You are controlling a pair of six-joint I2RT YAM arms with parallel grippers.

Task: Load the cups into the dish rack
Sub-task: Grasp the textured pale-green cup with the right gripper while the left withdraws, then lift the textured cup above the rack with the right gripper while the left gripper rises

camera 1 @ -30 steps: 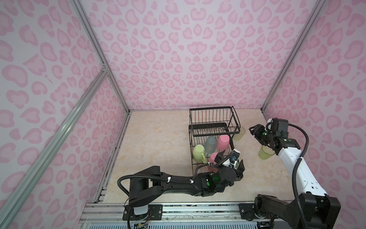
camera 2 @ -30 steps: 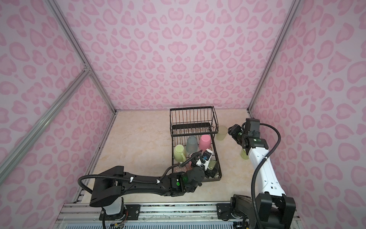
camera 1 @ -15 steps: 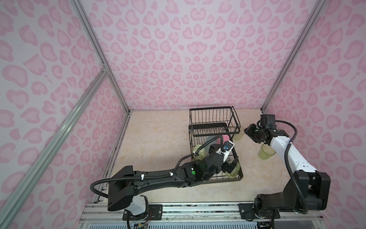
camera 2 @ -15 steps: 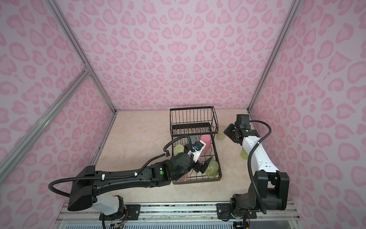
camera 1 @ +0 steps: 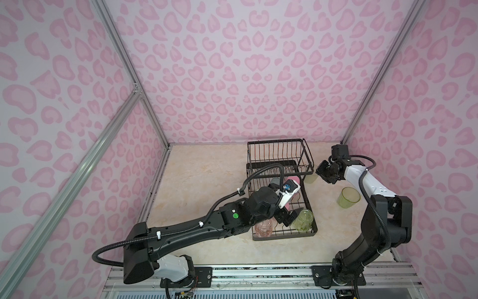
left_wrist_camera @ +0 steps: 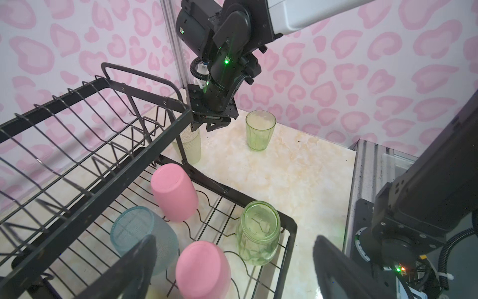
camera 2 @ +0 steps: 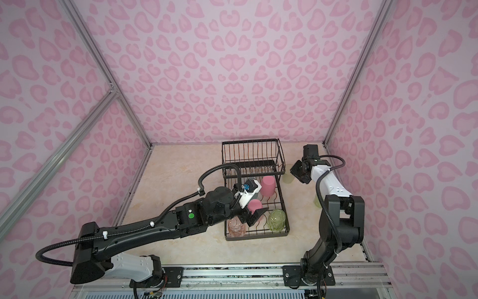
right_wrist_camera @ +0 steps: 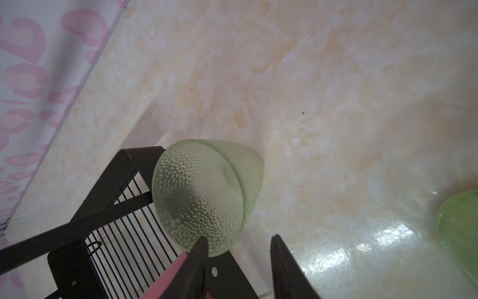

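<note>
The black wire dish rack [camera 1: 279,152] [camera 2: 251,155] holds two upturned pink tumblers [left_wrist_camera: 173,194] [left_wrist_camera: 201,269], a teal tumbler [left_wrist_camera: 139,233], a clear green glass [left_wrist_camera: 258,233] [camera 1: 302,220] and a clear pink glass [camera 1: 263,227]. My left gripper [camera 1: 285,220] [left_wrist_camera: 232,271] hangs open over the rack's near end, empty, beside the green glass. A frosted whitish tumbler [right_wrist_camera: 204,191] [camera 1: 310,178] stands on the table against the raised basket. My right gripper [right_wrist_camera: 238,240] [camera 1: 322,172] hovers at its rim, jaws apart, nothing between them. Another clear green glass [camera 1: 348,197] [left_wrist_camera: 260,132] stands further right.
Pink patterned walls [camera 1: 232,77] close in the marble tabletop on three sides. The raised basket's corner post [right_wrist_camera: 124,165] stands right next to the frosted tumbler. The left arm [camera 1: 194,227] lies across the rack's near left side and hides part of it.
The left arm stretched over the rack and its open gripper came away from the green glass standing there. The right gripper moved left to the frosted tumbler, jaws narrowing.
</note>
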